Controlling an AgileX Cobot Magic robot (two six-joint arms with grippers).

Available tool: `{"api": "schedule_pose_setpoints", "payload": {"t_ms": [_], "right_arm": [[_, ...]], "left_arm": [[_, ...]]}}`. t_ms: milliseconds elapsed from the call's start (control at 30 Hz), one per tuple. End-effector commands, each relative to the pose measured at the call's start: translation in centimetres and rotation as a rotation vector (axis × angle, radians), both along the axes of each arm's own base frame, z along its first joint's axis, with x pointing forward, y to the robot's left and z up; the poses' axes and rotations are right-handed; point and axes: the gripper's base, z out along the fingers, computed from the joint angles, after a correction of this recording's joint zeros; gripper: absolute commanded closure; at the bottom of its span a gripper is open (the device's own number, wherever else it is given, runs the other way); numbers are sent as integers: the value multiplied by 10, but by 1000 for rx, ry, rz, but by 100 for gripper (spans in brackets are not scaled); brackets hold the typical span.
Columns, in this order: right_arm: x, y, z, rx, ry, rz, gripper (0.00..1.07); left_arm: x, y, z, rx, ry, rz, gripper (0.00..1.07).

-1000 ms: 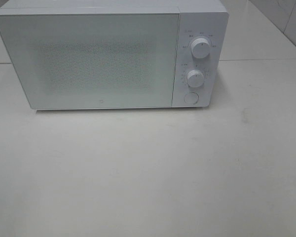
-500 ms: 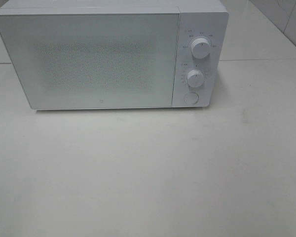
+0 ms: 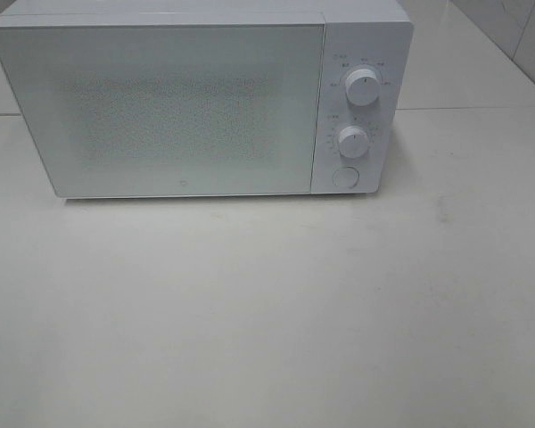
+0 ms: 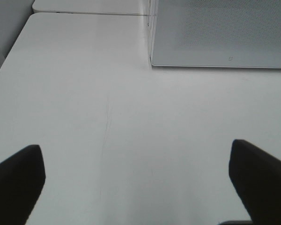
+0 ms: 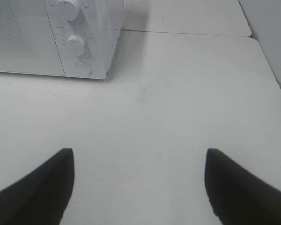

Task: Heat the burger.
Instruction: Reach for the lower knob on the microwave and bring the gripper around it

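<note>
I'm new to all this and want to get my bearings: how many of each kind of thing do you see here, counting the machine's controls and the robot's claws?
White microwave: 1
Knobs: 2 (upper knob, lower knob)
Round button: 1
Grippers: 2 (left gripper, right gripper), both open and empty
Total: 6

The burger shows in none of the views. It is perhaps behind the shut, opaque white microwave door (image 3: 160, 107).
</note>
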Motion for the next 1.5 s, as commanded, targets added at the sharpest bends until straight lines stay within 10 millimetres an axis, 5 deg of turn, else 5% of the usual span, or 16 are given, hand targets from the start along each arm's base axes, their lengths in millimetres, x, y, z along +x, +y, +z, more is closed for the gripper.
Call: {"api": "schedule_pose_setpoints", "payload": {"t_ms": [33,233,667,1500], "right_arm": [[13,1,8,4,-28,-5,32],[36,3,11,3,-22,-5,32],[100,8,-17,7,12,-5,32],[181,14,-51,-8,-192,4,32]], "left_arm": [[-2,0,-1,-5,-30,6,6],[-2,0,-1,-5,-30,6,6],[-2,0,-1,-5,-30,6,6],[-2,0,-1,-5,-30,6,7]]}}
